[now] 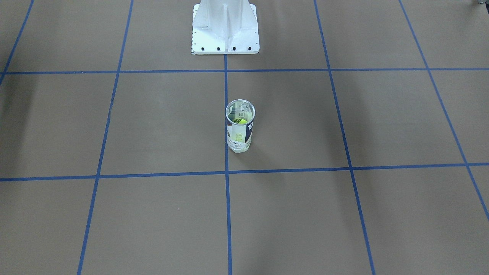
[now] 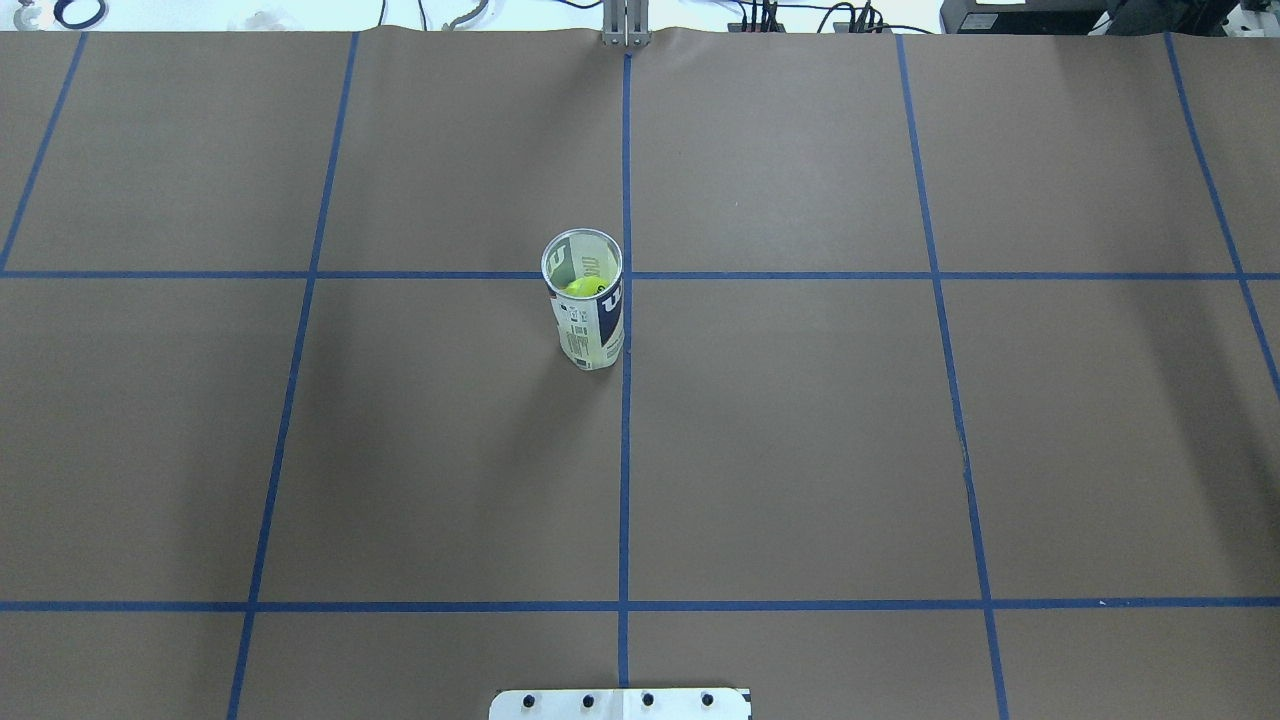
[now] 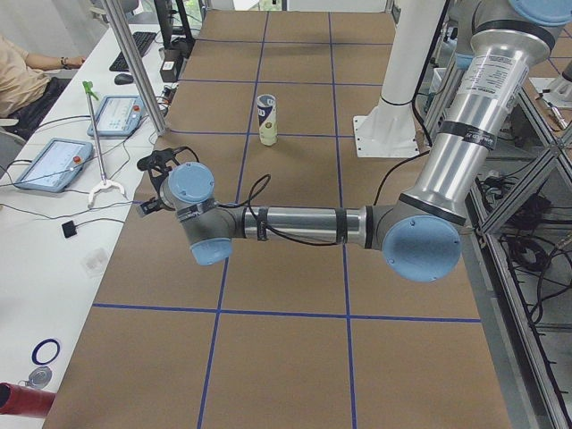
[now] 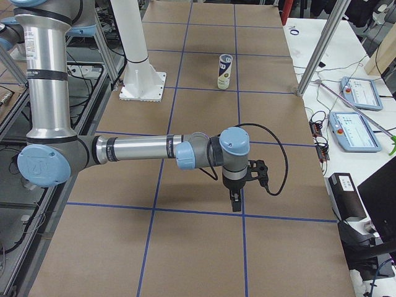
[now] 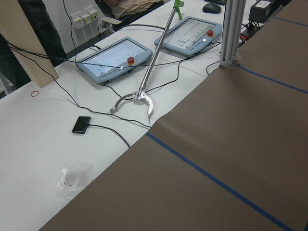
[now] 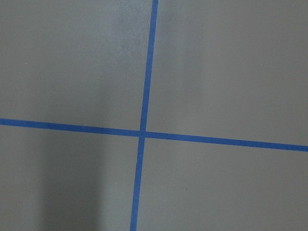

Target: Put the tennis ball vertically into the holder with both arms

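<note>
The holder (image 1: pixel 240 130), a clear tube with a white-and-navy label, stands upright near the table's middle, and a yellow-green tennis ball (image 1: pixel 240 121) sits inside it. The tube (image 2: pixel 587 315) and ball (image 2: pixel 583 287) also show in the overhead view. Neither arm is in the overhead or front-facing view. In the exterior left view my left gripper (image 3: pixel 157 167) is far from the holder (image 3: pixel 266 121), near the table's end. In the exterior right view my right gripper (image 4: pixel 236 202) points down at the table, far from the holder (image 4: pixel 225 71). I cannot tell whether either is open or shut.
The white pedestal base (image 1: pixel 225 32) stands behind the holder. Beyond the left table end is a white side table with teach pendants (image 5: pixel 115 60), a grabber tool (image 5: pixel 144 89), cables and an aluminium post (image 5: pixel 231 33). A person (image 3: pixel 27 80) sits there.
</note>
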`<state>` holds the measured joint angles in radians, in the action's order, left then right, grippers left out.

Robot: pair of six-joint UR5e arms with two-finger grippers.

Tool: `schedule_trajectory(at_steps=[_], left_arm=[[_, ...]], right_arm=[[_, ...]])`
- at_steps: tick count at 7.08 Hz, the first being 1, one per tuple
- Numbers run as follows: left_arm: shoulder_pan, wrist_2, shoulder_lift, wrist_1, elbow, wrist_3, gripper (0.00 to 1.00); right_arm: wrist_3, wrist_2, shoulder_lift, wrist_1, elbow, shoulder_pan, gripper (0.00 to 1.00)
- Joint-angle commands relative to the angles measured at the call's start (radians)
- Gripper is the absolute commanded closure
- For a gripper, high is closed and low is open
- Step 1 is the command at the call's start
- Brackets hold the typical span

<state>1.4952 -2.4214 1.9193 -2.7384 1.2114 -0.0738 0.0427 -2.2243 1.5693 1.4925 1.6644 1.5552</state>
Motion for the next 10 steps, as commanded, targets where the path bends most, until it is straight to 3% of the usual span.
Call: schedule_trajectory(at_steps=[1,5,8,10], left_arm=[[0.0,0.095,-0.031,0.133,0.005,0.18,0.0],[0.002,0.139,-0.031,0.478,0.016,0.351,0.0],[0.013,0.159,-0.028,1.002,0.193,0.356,0.0],[0.043,0.148,-0.095,1.077,0.234,0.35,0.0]], right_arm=[[0.002,0.0,-0.002,0.0,0.0,0.0,0.01],[0.0,0.0,0.006,0.0,0.0,0.0,0.01],[0.003,0.0,0.009,0.0,-0.002,0.0,0.01],[0.003,0.0,0.011,0.0,-0.002,-0.001,0.01]])
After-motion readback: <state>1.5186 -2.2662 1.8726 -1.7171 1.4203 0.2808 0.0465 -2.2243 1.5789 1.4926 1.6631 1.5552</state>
